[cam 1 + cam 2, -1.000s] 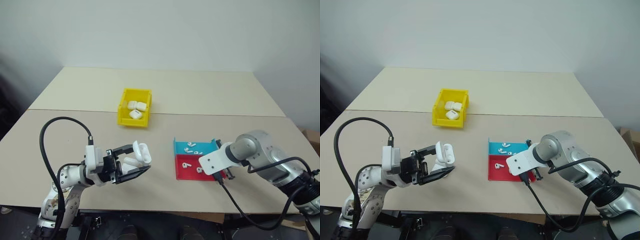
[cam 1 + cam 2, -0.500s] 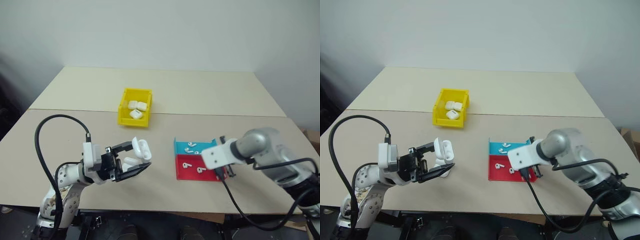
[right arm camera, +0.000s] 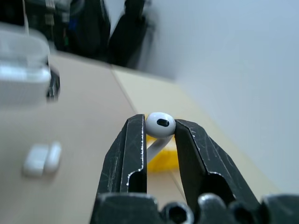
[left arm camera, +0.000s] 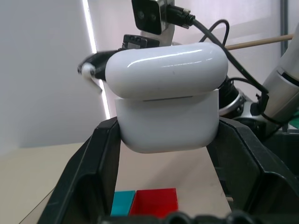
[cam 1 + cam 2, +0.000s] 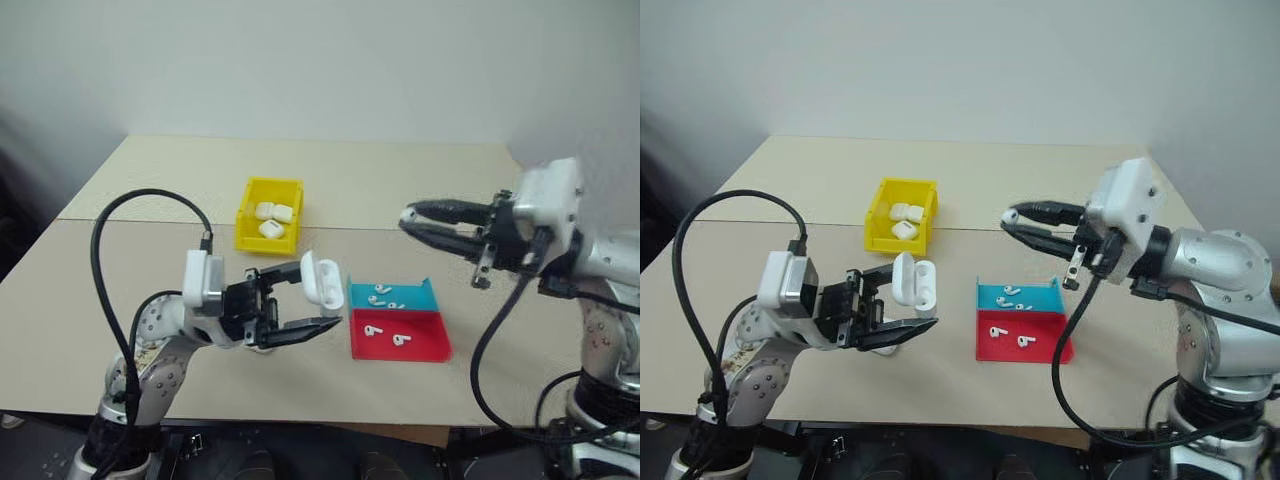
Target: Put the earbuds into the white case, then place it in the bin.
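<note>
My left gripper (image 5: 320, 297) is shut on the white case (image 5: 323, 278) and holds it above the table's front with its lid flipped open. The left wrist view has that case (image 4: 166, 98) upright between the black fingers. To its right, my right gripper (image 5: 408, 218) hangs in the air pointing toward the case, shut on one earbud (image 3: 160, 123) pinched at its fingertips. A gap of air separates the earbud from the case. More earbuds (image 5: 381, 295) lie on the trays. The yellow bin (image 5: 265, 243) stands further back with three white cases inside.
A teal tray (image 5: 420, 297) and a red tray (image 5: 425, 345) lie side by side at the front right, under the right arm. Another closed white case (image 3: 41, 159) lies on the table below my left gripper. Black cables loop from both arms.
My right gripper has lifted off the red tray with an earbud and swung round to point left. My left gripper has risen and shifted right with the open case.
</note>
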